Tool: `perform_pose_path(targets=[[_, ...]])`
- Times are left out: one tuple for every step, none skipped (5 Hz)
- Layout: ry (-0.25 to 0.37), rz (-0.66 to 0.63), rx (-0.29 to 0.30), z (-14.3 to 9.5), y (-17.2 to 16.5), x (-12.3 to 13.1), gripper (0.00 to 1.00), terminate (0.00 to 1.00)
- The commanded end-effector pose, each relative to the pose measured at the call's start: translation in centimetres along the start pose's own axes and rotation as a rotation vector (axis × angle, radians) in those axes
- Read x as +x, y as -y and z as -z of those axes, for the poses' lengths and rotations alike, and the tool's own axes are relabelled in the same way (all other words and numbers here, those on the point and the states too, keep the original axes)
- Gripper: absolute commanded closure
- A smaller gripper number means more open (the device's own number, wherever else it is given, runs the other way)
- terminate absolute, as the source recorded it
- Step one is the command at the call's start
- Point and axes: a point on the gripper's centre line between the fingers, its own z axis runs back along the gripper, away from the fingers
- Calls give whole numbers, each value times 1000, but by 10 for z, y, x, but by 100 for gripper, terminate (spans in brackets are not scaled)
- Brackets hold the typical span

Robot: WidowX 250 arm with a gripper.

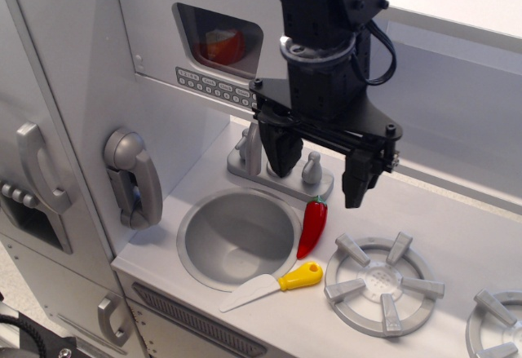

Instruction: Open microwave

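Note:
The microwave [163,40] is a light grey compartment at the upper back, above the counter. Its flat door has a rounded dark window [218,41] with something orange-red behind it, and a row of small buttons [215,87] below. The door looks shut and flush. Its handle is hidden behind my arm. My black gripper [320,166] hangs in front of the microwave's right part, lower than the window and above the faucet. Its jaws are open and empty, with one finger [281,150] on the left and the other [359,180] on the right.
A grey wall telephone [130,179] hangs on the left panel. A tall grey door with a curved handle [37,166] is at far left. On the counter are a round sink [239,236], a faucet [311,170], a red chili pepper [312,226], a yellow-handled knife [273,286] and two burners [383,283].

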Motion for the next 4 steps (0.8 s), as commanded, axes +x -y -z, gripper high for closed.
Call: perform_pose_path(targets=[[0, 0, 0, 0, 0, 0, 0, 0], [75, -42, 16, -11, -28, 21, 0, 0], [143, -91, -14, -25, -55, 44, 0, 0], [193, -156, -13, -27, -68, 60, 0, 0]])
